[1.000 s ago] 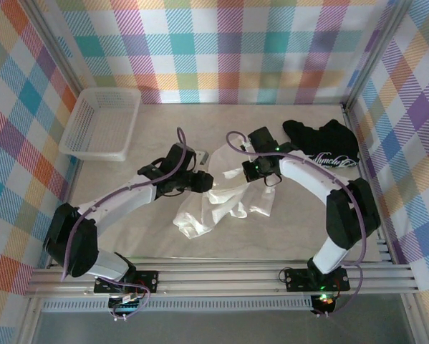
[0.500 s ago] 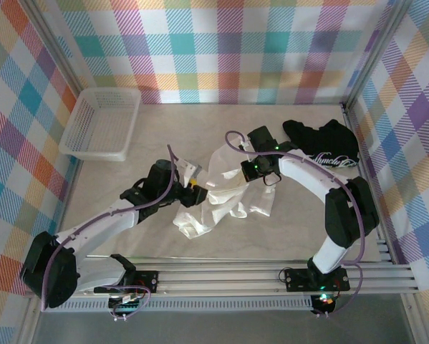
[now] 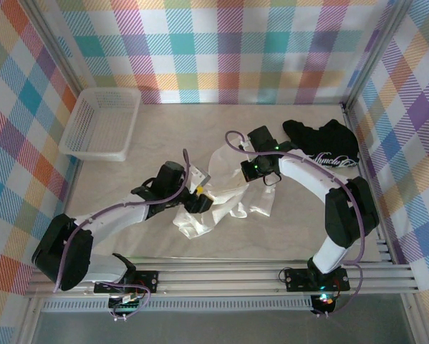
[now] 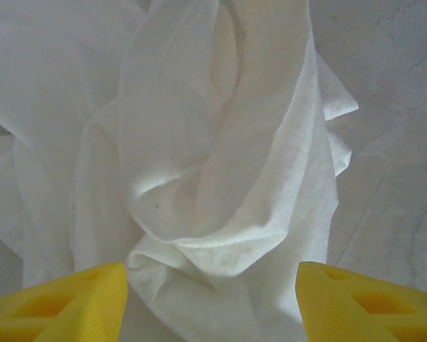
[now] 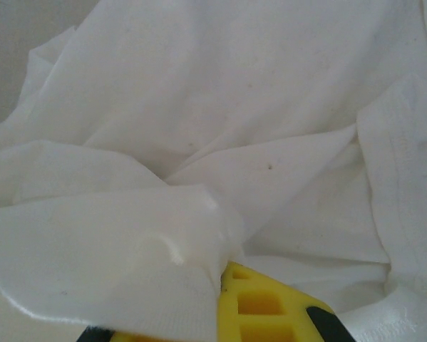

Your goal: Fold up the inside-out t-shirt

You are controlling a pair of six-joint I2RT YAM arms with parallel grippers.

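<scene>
The inside-out t-shirt is a crumpled white heap in the middle of the table, with no print showing. My right gripper is at the heap's far right and is shut on a bunch of the cloth. In the right wrist view the fabric drapes over the jaws and one yellow finger shows under it. My left gripper is at the heap's left side, pointing into it. Its yellow fingertips stand wide apart and open over a rolled hem of the t-shirt, not pinching it.
A black t-shirt with white script lies bunched at the back right, just beyond the right arm. A white plastic basket stands at the back left. Bare table lies in front of the heap, and checked walls close in the sides.
The left gripper has opened and let go of the cloth, then shifted nearer along the heap's left side. The right gripper has stayed shut on the t-shirt in place.
</scene>
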